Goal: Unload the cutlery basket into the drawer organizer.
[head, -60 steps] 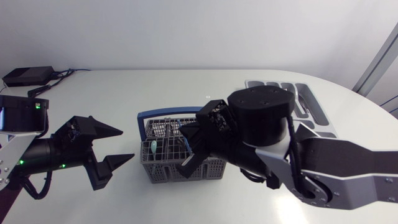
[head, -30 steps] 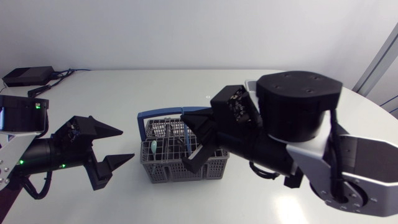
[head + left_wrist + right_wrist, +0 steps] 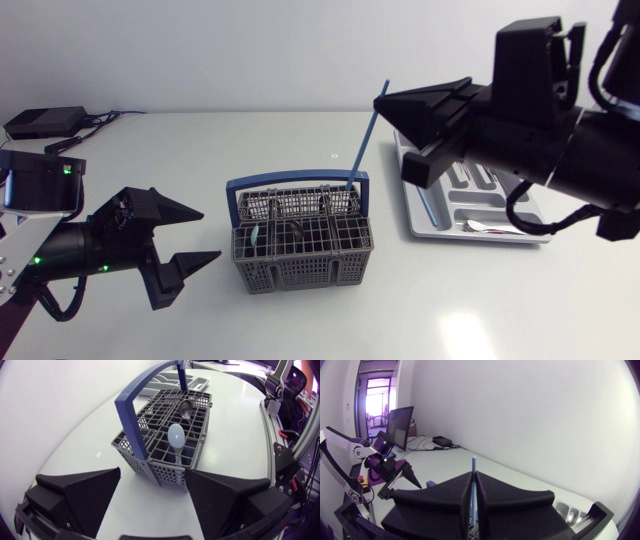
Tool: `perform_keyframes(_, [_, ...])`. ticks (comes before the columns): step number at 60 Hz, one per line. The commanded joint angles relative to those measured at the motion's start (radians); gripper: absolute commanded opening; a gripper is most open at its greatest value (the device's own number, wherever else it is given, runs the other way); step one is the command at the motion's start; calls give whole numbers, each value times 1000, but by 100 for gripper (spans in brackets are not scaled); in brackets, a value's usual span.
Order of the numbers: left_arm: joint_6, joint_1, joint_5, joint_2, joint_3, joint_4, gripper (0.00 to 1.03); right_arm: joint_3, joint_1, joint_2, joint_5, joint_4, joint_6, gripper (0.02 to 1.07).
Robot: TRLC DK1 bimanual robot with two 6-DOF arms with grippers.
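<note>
The grey cutlery basket (image 3: 300,255) with a blue handle stands mid-table. My right gripper (image 3: 388,100) hangs high above it, shut on the top of a long blue utensil (image 3: 362,140), whose lower end shows over the basket's back rim. In the right wrist view the blue utensil (image 3: 474,467) stands up from between the closed fingers (image 3: 450,497). The pale drawer organizer (image 3: 440,225) lies to the right of the basket. My left gripper (image 3: 208,234) waits open just left of the basket. From its wrist, the basket (image 3: 165,450) holds a light blue spoon (image 3: 176,435) and a metal spoon (image 3: 186,408).
A piece of silver cutlery (image 3: 490,228) lies in the organizer's front compartment. A black box (image 3: 45,122) with cables sits at the back left corner. My left arm (image 3: 395,467) shows small and far off in the right wrist view.
My right arm has risen and swung right, away from the basket, drawing the blue utensil up out of it. The left arm has stayed put.
</note>
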Motion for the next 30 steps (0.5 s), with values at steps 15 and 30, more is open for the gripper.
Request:
perform_keyframes(15, [-35,-50,-29,-37,59,-51,98,123,-177,-42,-67,-232,14,8])
perform_keyframes(30, [-15,-65,-30,-40,116,-85,98,264,-468,40,-225,-427,13,8])
